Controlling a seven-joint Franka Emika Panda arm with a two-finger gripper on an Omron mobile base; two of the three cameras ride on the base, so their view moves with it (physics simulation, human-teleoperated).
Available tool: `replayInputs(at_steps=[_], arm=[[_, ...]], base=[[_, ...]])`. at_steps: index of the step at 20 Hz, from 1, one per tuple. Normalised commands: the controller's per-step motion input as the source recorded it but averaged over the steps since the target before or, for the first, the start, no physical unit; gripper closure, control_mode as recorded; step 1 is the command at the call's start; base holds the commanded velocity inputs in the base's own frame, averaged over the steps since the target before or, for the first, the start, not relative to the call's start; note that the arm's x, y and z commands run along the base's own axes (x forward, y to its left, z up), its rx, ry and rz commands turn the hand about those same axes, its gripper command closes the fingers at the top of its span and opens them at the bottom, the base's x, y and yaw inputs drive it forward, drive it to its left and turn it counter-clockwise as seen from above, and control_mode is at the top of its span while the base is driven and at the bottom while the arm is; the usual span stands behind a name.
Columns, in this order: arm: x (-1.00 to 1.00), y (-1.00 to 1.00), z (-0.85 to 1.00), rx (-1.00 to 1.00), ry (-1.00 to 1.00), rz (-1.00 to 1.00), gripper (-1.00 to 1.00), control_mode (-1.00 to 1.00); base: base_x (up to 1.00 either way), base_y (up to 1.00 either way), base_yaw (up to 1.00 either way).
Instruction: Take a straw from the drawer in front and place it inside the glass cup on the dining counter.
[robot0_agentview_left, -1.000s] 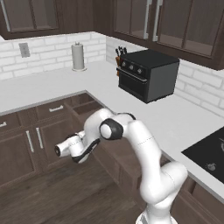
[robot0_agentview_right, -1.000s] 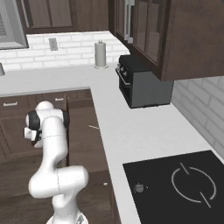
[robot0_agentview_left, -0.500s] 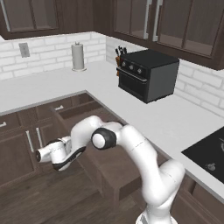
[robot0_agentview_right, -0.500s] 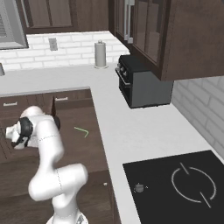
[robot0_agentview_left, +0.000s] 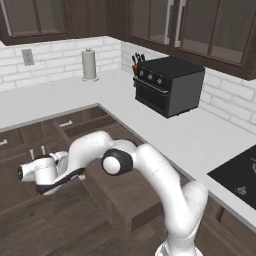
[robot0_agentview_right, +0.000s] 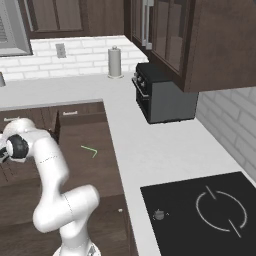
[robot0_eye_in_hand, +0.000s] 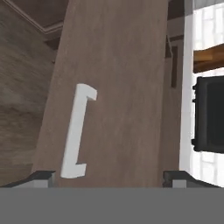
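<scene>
The jaws (robot0_eye_in_hand: 109, 177) stand spread, empty, facing the drawer (robot0_eye_in_hand: 118, 92) front, its handle (robot0_eye_in_hand: 78, 131) just left of centre.

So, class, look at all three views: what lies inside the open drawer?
The right base view shows the drawer pulled out, with one thin green straw on its floor. Nothing else shows inside, though the robot arm covers its left part.

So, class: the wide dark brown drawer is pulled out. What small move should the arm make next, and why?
Probably swing the gripper up over the wide dark brown wooden drawer: the thin green straw lies exposed inside, while the open gripper faces the drawer's front and holds nothing.
</scene>
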Motion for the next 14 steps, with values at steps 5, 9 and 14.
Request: replayInputs(at_steps=[5,9,14], arm=[[-0.46,-0.22,1.0,0.17,0.12,-0.08,-1.0,-1.0],[-0.01,-0.93,0.94,0.2,0.23,-0.13,-1.0,-1.0],[0.16,-1.0,0.22,0.17,0.31,-0.14,-1.0,-1.0]], base=[[0.0,0.0,0.0],[0.0,0.0,0.0],[0.0,0.0,0.0]])
